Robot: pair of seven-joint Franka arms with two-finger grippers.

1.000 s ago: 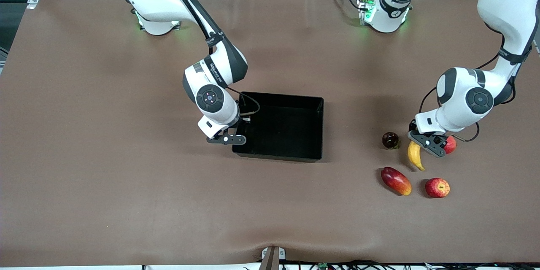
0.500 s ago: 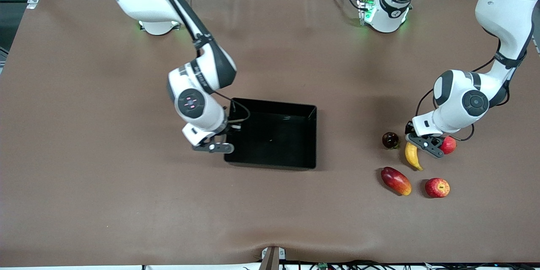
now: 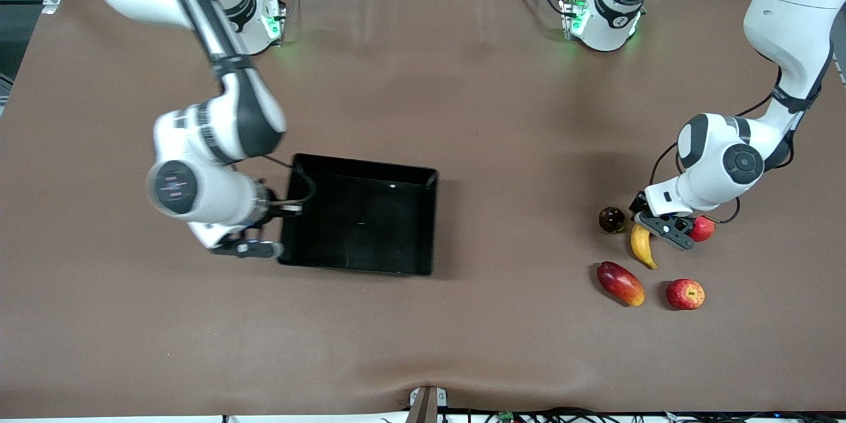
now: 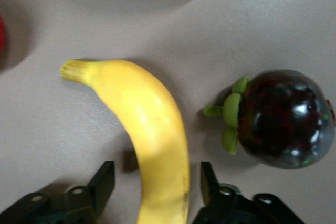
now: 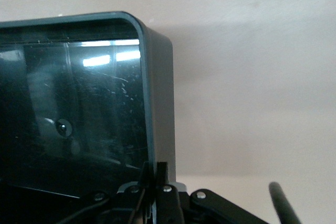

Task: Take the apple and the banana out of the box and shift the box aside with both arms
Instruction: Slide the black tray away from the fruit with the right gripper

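Observation:
The black box (image 3: 363, 168) is held up off the table toward the right arm's end. My right gripper (image 3: 261, 250) is shut on its side wall (image 5: 157, 103), and in the right wrist view the gripper (image 5: 156, 174) pinches the thin rim. The yellow banana (image 3: 642, 248) lies on the table among the other fruit. My left gripper (image 3: 664, 232) is low over it and open. In the left wrist view the gripper (image 4: 156, 177) straddles the banana (image 4: 147, 119), with a gap at each finger. The red apple (image 3: 685, 294) with yellow flecks lies nearer the front camera than the banana.
A dark mangosteen (image 3: 611, 219) (image 4: 283, 119) lies close beside the banana. A red-and-yellow mango (image 3: 620, 283) sits beside the apple. A plain pinkish-red fruit (image 3: 702, 228) is half hidden by the left gripper. The box is empty inside.
The right arm has lifted and carried the box a long way toward its own end of the table. The left gripper has opened around the banana and shifted slightly.

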